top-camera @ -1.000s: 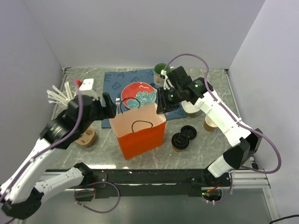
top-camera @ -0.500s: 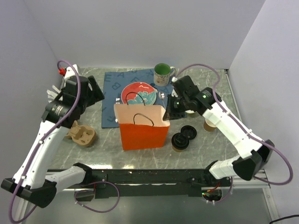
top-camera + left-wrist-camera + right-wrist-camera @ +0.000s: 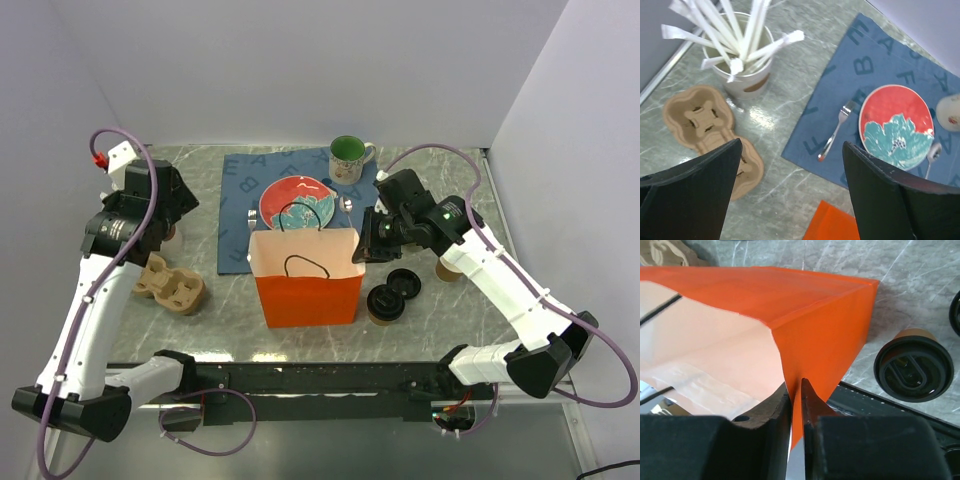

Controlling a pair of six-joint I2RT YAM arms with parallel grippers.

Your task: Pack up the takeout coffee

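The takeout coffee (image 3: pixel 384 305), a brown paper cup with a black lid, stands on the table just right of the orange paper bag (image 3: pixel 305 285). It also shows in the right wrist view (image 3: pixel 914 371). The bag stands upright and open. My right gripper (image 3: pixel 362 248) is shut on the top of the bag's right side wall (image 3: pixel 825 335), with the orange paper pinched between its fingers (image 3: pixel 796 390). My left gripper (image 3: pixel 168 205) is open and empty, raised above the table's left side (image 3: pixel 792 145), away from the bag.
A loose black lid (image 3: pixel 404 282) and a lidless tan cup (image 3: pixel 448 268) sit right of the coffee. A cardboard cup carrier (image 3: pixel 172 285) and a cup of straws (image 3: pixel 742 65) are at left. A blue placemat holds a plate (image 3: pixel 297 200), fork (image 3: pixel 835 135) and green mug (image 3: pixel 347 155).
My left gripper has drawn back to the far left. My right gripper has closed on the bag's edge, and the bag now stands squarer.
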